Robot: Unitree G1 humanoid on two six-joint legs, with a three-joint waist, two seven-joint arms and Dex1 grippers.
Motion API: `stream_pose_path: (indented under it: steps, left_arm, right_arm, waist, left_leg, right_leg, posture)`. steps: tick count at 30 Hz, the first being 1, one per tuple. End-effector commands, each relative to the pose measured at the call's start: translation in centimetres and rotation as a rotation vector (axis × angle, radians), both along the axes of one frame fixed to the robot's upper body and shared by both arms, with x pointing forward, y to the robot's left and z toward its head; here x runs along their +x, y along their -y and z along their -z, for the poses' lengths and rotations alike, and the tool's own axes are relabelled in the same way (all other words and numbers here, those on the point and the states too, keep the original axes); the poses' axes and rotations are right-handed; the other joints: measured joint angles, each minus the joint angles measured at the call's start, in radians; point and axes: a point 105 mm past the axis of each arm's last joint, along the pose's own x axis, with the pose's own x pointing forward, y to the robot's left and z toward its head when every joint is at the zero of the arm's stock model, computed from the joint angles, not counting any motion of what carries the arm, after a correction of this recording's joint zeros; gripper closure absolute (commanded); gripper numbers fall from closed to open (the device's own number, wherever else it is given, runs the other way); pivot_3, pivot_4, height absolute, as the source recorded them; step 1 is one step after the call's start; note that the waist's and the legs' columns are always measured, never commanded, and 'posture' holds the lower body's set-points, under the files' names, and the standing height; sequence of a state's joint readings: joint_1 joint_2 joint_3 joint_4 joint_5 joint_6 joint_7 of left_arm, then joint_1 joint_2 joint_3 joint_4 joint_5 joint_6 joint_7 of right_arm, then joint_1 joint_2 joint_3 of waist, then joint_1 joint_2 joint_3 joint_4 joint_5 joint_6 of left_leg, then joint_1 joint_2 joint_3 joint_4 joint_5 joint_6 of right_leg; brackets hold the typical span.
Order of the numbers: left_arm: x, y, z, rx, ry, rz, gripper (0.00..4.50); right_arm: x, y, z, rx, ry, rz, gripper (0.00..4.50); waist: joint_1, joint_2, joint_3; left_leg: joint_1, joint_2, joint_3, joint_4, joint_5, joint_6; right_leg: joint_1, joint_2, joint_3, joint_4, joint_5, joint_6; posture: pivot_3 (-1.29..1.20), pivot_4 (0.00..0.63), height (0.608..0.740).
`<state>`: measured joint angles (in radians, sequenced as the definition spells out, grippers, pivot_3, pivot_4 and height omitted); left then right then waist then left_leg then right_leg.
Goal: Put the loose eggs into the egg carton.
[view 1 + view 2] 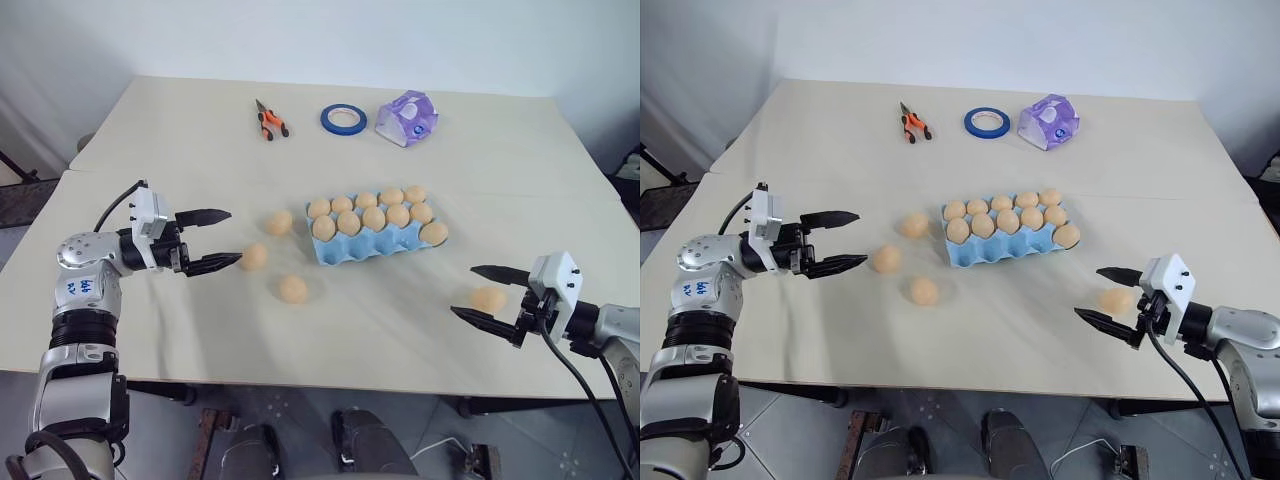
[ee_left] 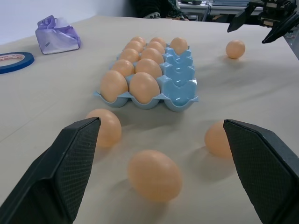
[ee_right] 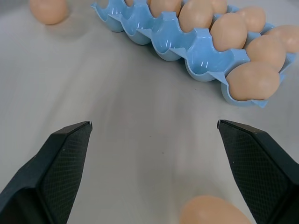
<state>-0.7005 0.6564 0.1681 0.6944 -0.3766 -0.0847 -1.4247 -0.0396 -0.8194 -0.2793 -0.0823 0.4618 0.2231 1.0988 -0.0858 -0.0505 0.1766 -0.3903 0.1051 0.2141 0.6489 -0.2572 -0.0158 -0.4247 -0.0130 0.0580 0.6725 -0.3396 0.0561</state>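
Eggs sit loose on the table (image 1: 150, 130): three just ahead of the left gripper (image 1: 222, 238), nearest egg (image 1: 254, 256) right off its fingertips, lined up for a pinch. Fourth egg (image 1: 488, 298) lies between the right gripper (image 1: 477, 293) fingers, prob. next pick. Both grippers fully spread, holding nothing. Egg carton (image 1: 365, 245), light blue, sits between the hands w/ most near-row cells empty. No readable writing on carton, purple packet (image 1: 407, 118) or tape roll (image 1: 343, 119).
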Motion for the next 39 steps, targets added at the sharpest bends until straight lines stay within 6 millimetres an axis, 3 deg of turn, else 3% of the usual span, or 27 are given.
stream_pose_path:
  steps: [1,8,14,20,27,34,39]
  left_arm:
    - [-0.2,0.1,-0.5,0.041,0.011,0.043,0.02]
    - [0.8,0.3,-1.2,0.008,-0.017,-0.012,0.02]
    - [0.1,1.0,-1.1,0.003,0.025,0.061,0.02]
    - [-0.6,3.0,-0.2,0.031,-0.005,0.217,0.02]
    - [-0.2,6.8,-0.7,-0.027,0.043,0.348,0.02]
    - [-0.3,8.9,-0.1,-0.006,0.026,0.427,0.02]
    - [-0.2,9.4,0.3,0.014,0.006,0.444,0.02]
  right_arm:
    - [0.2,-0.3,-0.8,0.002,0.039,-0.018,0.0]
    - [0.8,0.1,-1.8,0.04,0.074,0.054,0.0]
    - [0.3,2.6,-3.9,0.107,0.16,0.275,0.0]
    - [-2.9,4.1,-2.3,0.066,0.15,0.477,0.0]
    - [-4.6,2.7,-0.2,0.13,0.158,0.694,0.0]
    - [-4.8,2.1,2.0,0.153,0.17,0.85,0.0]
    - [-3.5,2.5,2.8,0.153,0.179,0.897,0.0]
  waist:
    - [0.0,0.0,0.0]
    - [0.0,0.0,0.0]
    - [0.002,0.001,0.0]
    - [0.008,0.001,0.0]
    - [0.001,0.001,0.0]
    - [-0.002,0.001,0.0]
    - [-0.001,0.001,0.0]
  left_leg:
    - [0.0,0.0,0.0,0.0,0.0,0.0]
    - [0.0,0.0,-0.001,0.0,0.0,0.0]
    - [-0.001,0.0,-0.001,0.0,0.0,0.0]
    - [-0.002,0.0,-0.003,-0.002,0.0,-0.002]
    - [-0.001,-0.001,-0.003,0.0,0.0,0.0]
    - [-0.001,-0.001,-0.004,-0.002,0.0,-0.001]
    - [-0.001,-0.002,-0.004,-0.001,0.0,0.0]
  right_leg:
    - [0.0,0.0,0.0,0.0,0.0,0.0]
    - [0.0,0.0,0.0,0.0,0.0,0.0]
    - [0.0,0.0,0.0,0.0,0.0,0.0]
    - [0.0,0.0,-0.002,-0.003,-0.001,-0.001]
    - [0.002,0.0,-0.001,-0.002,0.0,0.0]
    - [0.002,0.0,-0.001,-0.002,0.0,-0.001]
    - [0.002,0.0,-0.001,-0.002,0.0,-0.001]
  posture:
    - [0.0,0.15,0.74]
    - [0.0,0.15,0.74]
    - [0.0,0.15,0.74]
    - [0.0,0.15,0.74]
    - [0.0,0.15,0.74]
    - [0.0,0.15,0.74]
    - [0.0,0.15,0.74]
